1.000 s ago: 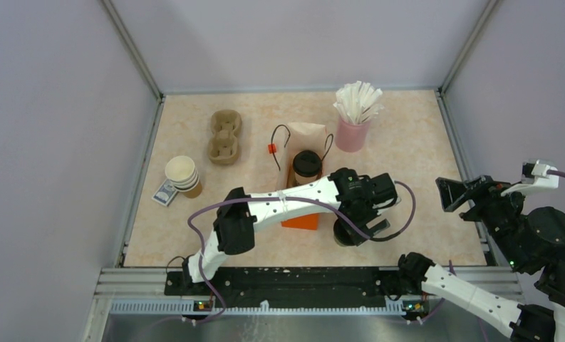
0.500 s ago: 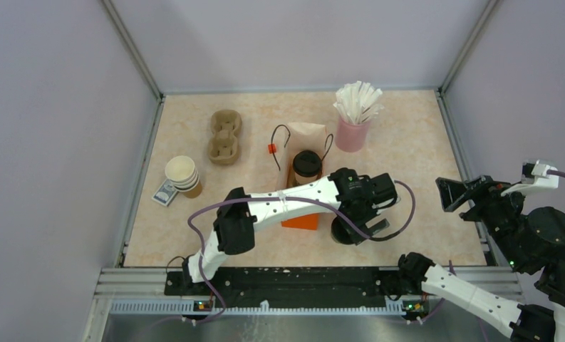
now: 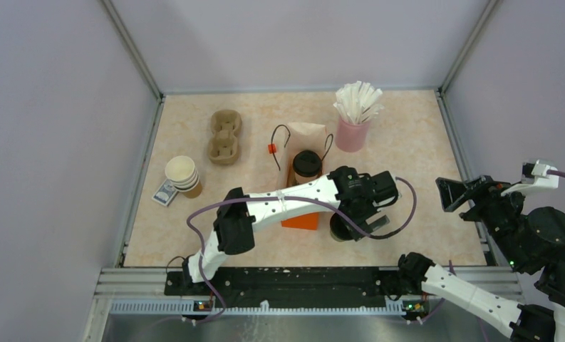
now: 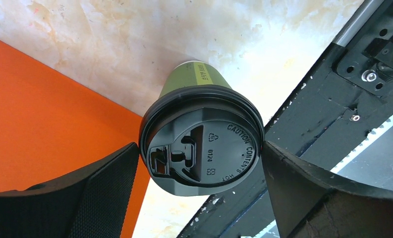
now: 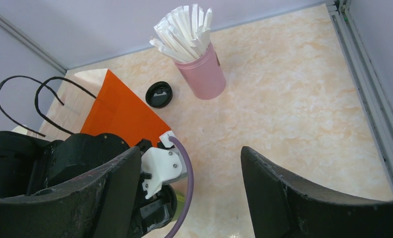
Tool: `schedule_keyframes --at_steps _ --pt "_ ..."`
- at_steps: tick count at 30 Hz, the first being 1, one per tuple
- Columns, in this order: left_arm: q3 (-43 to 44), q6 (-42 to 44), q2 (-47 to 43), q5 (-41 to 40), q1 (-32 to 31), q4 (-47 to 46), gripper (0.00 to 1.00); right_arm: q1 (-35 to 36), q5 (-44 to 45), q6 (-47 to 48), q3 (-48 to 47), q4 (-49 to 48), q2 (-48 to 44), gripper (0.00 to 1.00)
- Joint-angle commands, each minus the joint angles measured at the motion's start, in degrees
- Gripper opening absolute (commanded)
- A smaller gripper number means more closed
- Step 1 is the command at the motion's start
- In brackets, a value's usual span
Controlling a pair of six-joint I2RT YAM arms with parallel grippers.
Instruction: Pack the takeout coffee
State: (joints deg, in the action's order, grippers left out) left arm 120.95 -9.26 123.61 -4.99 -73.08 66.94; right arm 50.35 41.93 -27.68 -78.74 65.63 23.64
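Observation:
The takeout coffee, an olive cup with a round black lid, sits tilted between the fingers of my left gripper. Both pads touch the lid's rim, but the gripper is still almost fully open. In the top view this cup is at the near right corner of the orange bag, under my left gripper. The bag also shows in the left wrist view. A second black-lidded cup stands at the bag. My right gripper is open and empty at the table's right edge.
A pink cup of white straws stands back right. A cardboard cup carrier, a stack of lidless cups and a small packet are at the left. The black base rail runs close in front of the takeout coffee.
My left gripper has shifted a little back and up. The right arm has not moved.

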Motion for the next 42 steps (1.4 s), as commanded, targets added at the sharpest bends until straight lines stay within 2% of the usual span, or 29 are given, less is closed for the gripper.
schedule_keyframes --at_steps 1,5,11,19,29,37,42 --pt "1.4 0.4 -2.8 -0.6 0.0 -0.1 0.97 -0.2 -0.1 -0.1 -0.4 -1.6 -0.4 0.72" --pt "1.1 0.5 -2.5 -0.8 0.0 0.6 0.96 -0.2 0.0 0.1 -0.5 -1.5 -0.4 0.72" --pt "0.9 0.9 -2.8 -1.2 0.0 0.9 0.86 -0.2 0.2 0.3 -0.4 -1.6 -0.4 0.72" --pt "6.7 0.5 -3.9 0.4 0.0 1.7 0.80 -0.3 -0.1 0.4 0.2 -2.4 -0.2 0.72" --pt "12.0 -0.9 -10.8 1.9 0.1 -1.7 0.75 -0.2 -1.7 -1.6 3.3 -4.2 0.4 0.72" --pt "6.6 -1.2 -23.4 -4.4 0.1 -14.8 0.73 -0.2 -4.5 -6.4 7.3 -9.4 1.7 0.70" --pt "4.6 -0.4 -29.4 -11.4 0.3 -16.8 0.71 -0.2 -5.5 -7.5 8.8 -14.2 5.4 0.70"
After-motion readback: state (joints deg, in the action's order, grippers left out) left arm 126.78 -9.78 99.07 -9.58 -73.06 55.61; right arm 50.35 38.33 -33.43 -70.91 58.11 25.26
